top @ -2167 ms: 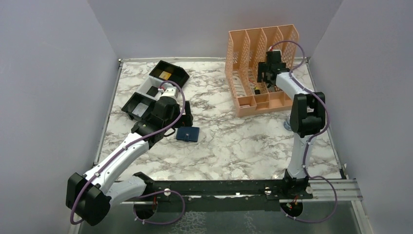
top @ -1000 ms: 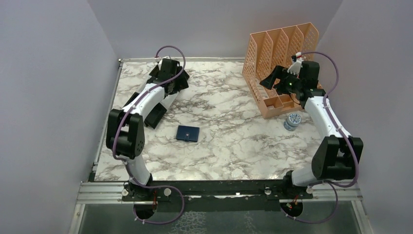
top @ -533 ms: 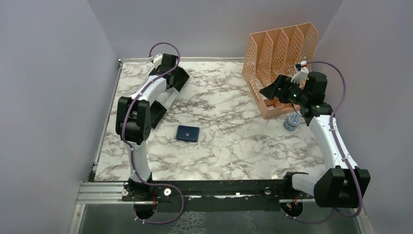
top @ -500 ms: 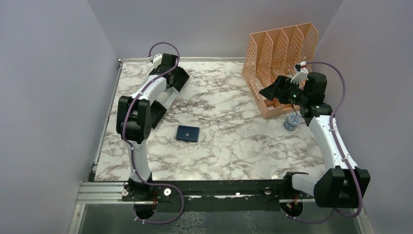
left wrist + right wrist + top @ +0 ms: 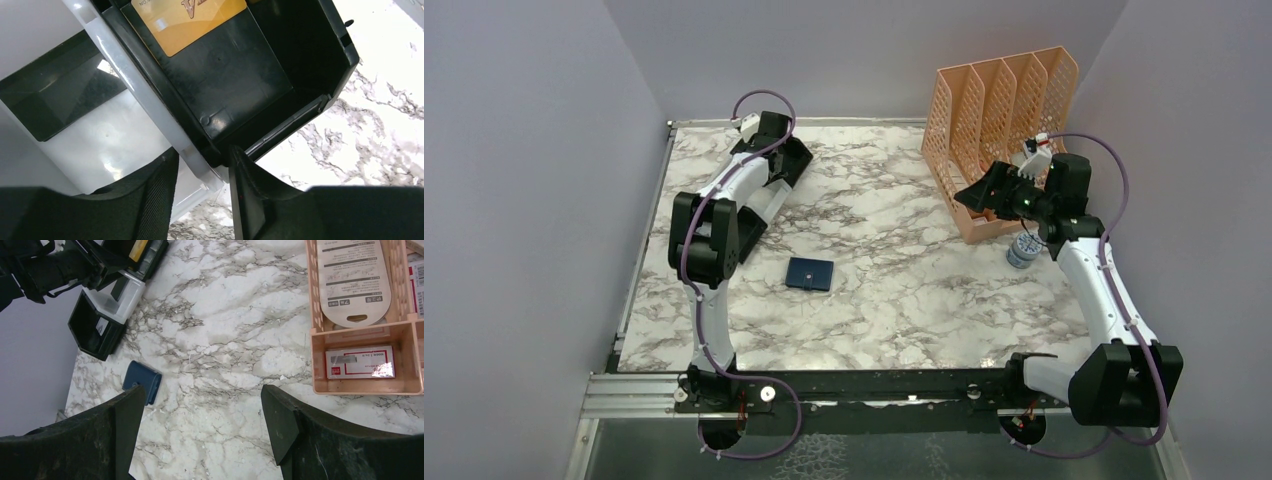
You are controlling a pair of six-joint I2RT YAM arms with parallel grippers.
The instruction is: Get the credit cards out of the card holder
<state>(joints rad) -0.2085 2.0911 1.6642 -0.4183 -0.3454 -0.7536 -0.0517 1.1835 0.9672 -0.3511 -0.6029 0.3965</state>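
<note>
The navy card holder [image 5: 810,273] lies folded shut on the marble, alone, also in the right wrist view [image 5: 142,381]. A gold credit card [image 5: 187,20] rests in the end black compartment of the three-compartment tray [image 5: 135,85]. A dark card [image 5: 55,107] lies in the white middle compartment. My left gripper [image 5: 202,157] is at the tray [image 5: 746,238] at the back left, its fingers pressed on either side of the wall where the white and black compartments meet. My right gripper [image 5: 200,395] hangs open and empty in front of the file rack [image 5: 974,190].
The tall peach file rack [image 5: 999,110] stands at the back right with packets in its front pockets [image 5: 360,362]. A small round tin [image 5: 1024,248] sits beside the right arm. Grey walls close in both sides and the back.
My left gripper's jaws have come together around the tray's wall. The right arm has risen in front of the rack. The card holder has not moved.
</note>
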